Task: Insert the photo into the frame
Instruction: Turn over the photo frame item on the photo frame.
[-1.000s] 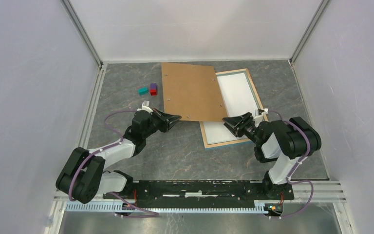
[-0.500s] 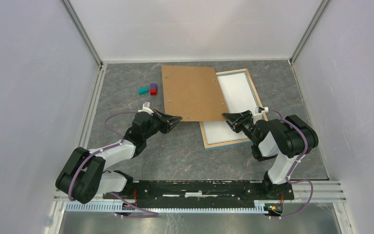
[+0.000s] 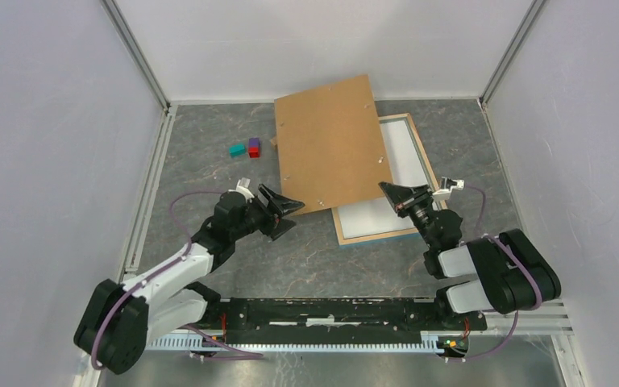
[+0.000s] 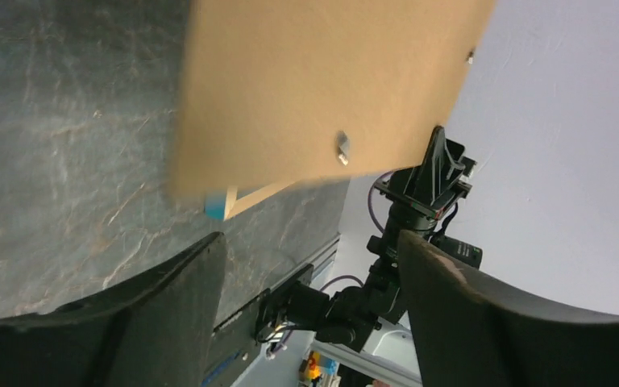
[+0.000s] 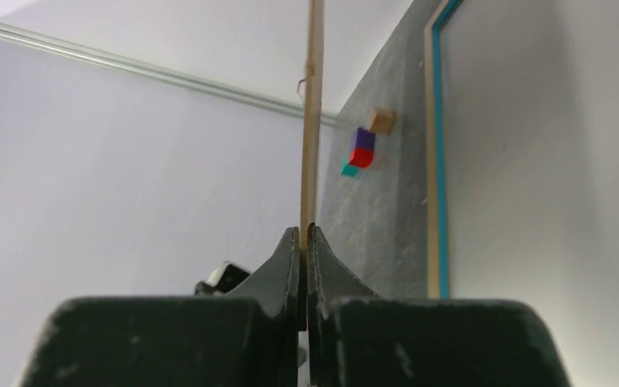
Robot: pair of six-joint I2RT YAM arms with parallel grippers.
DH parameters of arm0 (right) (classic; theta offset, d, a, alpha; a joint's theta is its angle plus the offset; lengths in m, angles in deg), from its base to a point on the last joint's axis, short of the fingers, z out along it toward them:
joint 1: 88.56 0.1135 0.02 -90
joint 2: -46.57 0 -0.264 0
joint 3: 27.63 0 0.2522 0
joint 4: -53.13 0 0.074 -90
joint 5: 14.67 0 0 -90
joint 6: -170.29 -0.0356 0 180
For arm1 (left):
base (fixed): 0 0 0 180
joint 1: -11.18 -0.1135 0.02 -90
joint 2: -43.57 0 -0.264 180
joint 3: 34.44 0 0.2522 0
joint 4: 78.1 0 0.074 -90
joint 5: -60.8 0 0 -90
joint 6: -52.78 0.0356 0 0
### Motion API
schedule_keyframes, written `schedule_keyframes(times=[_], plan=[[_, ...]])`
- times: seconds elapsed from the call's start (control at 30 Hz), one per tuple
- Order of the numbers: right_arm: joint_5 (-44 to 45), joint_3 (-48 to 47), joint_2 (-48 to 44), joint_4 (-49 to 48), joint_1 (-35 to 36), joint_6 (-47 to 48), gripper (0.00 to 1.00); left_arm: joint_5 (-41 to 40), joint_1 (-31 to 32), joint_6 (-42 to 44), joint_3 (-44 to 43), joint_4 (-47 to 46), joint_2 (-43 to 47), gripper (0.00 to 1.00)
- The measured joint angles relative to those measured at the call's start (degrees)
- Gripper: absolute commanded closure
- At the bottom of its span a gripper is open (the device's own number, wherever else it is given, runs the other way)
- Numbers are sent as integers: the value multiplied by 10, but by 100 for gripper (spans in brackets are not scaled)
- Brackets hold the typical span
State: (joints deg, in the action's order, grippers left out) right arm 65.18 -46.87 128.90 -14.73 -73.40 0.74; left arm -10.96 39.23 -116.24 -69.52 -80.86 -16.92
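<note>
Frame (image 3: 375,237) lies flat, back up, its left side under the tilted board (image 3: 330,145); no photo is plainly in view; right gripper (image 3: 388,191), over the frame's near half, is clenched on the board's near corner; I'd swing the board steadily further over the frame, since one corner pinch lets it pivot; right forearm rises steeply from the frame's near edge; left gripper (image 3: 294,216) gapes empty, left of the frame, arm stretched forward.

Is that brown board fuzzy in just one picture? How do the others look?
Left wrist view: the brown board is smeared along its lower edge. Right wrist view: the right claw pinching it looms dark and close, board edge crisp. Top view: evenly lit, sharp, only soft shadows.
</note>
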Motion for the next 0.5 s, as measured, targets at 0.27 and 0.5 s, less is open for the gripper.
schedule_keyframes(times=[0.27,0.5], plan=[[-22,16,-31,47,-63,97,100,-7,-10,73,-4,191,116,0],[-146,24,-41,93,-171,124,100,-37,-26,179,-74,332,151,0]])
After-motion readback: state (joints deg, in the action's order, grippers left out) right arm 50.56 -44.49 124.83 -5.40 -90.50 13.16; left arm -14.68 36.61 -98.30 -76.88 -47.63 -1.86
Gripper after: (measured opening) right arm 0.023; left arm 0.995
